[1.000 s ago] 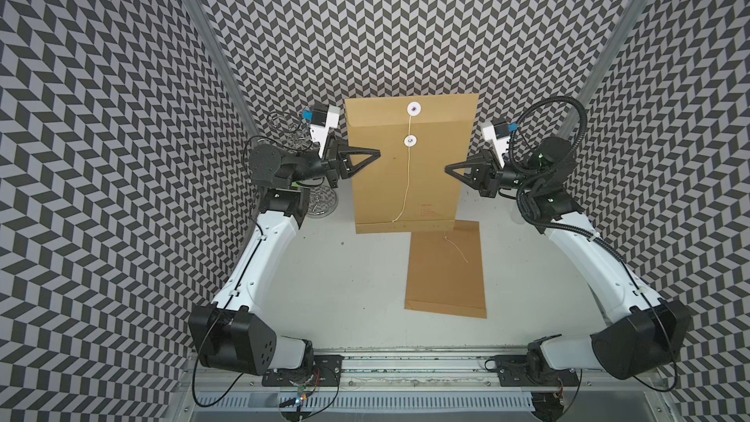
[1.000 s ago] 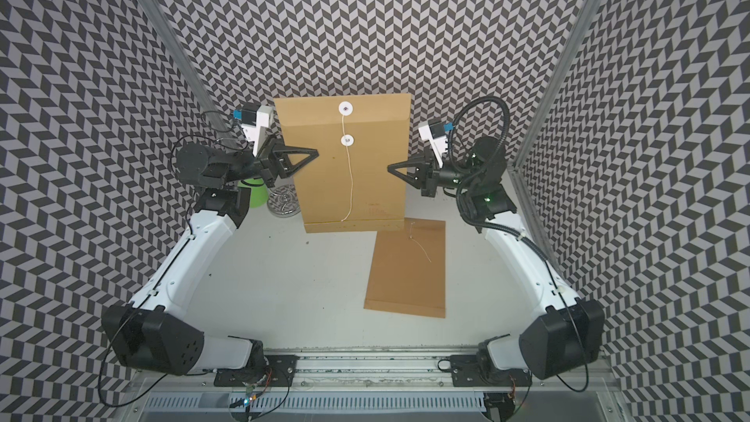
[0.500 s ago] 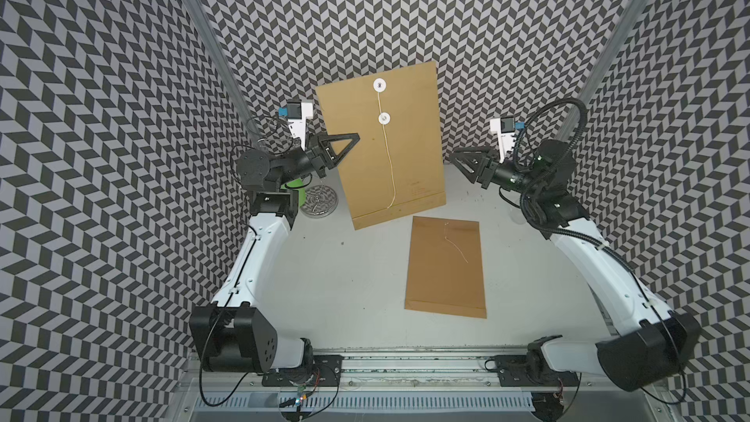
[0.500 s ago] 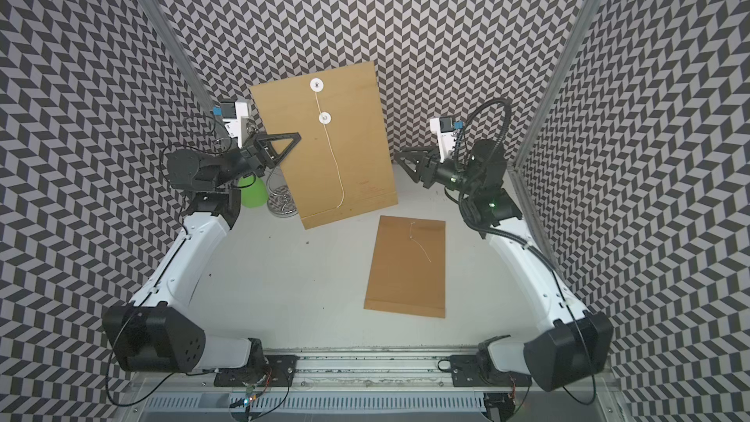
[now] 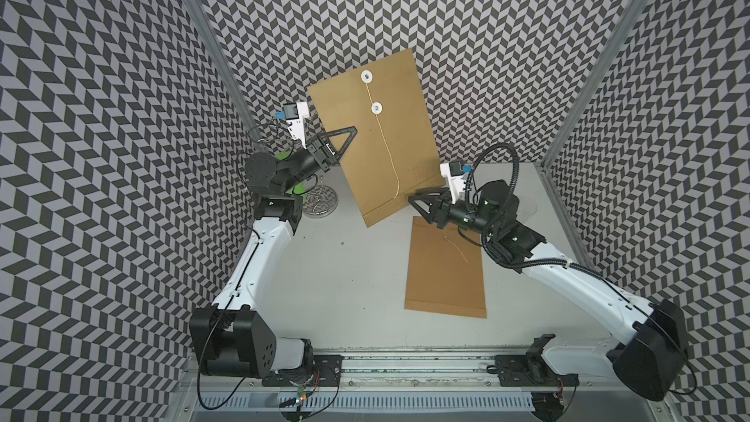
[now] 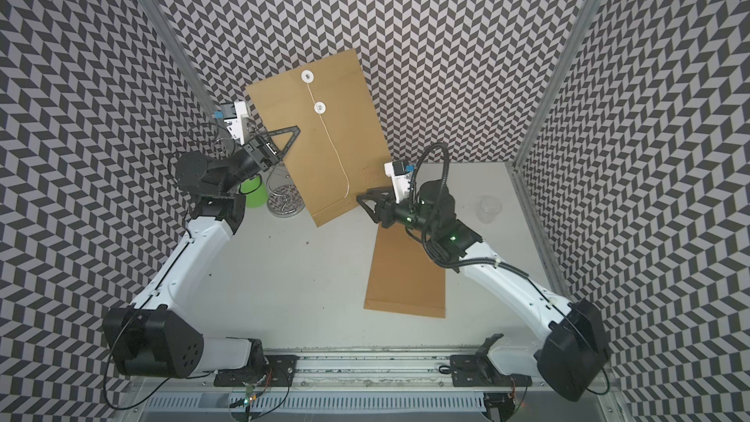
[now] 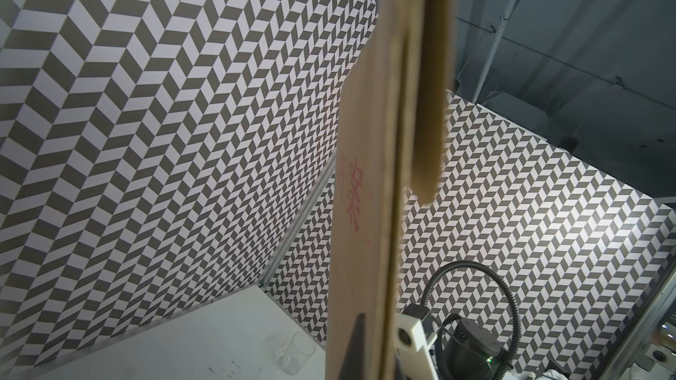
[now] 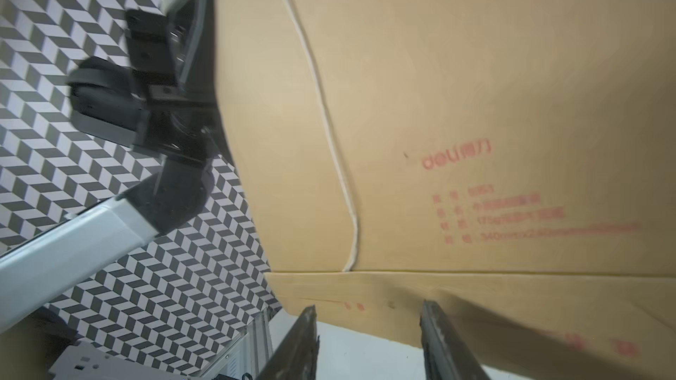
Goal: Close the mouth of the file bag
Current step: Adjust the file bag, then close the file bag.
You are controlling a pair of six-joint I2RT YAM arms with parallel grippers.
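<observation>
The file bag [image 5: 377,144] [image 6: 324,144] is a brown paper envelope with two white discs and a loose string [image 5: 385,152]. It hangs tilted above the back of the table. My left gripper [image 5: 352,130] [image 6: 299,127] is shut on its left edge. Seen edge-on in the left wrist view, the file bag [image 7: 365,213] has its flap [image 7: 424,104] standing slightly off the body. My right gripper [image 5: 410,198] [image 8: 367,319] is open beside the bag's lower right corner, with nothing between its fingers.
A second brown envelope [image 5: 446,265] lies flat on the table under the right arm. A green cup [image 6: 253,192] and a round wire stand [image 6: 286,200] sit at the back left. A clear glass [image 6: 489,209] stands at the back right.
The right gripper let go of the bag's right edge, opened and dropped to its lower corner. The left gripper moved and tilted the bag towards the left.
</observation>
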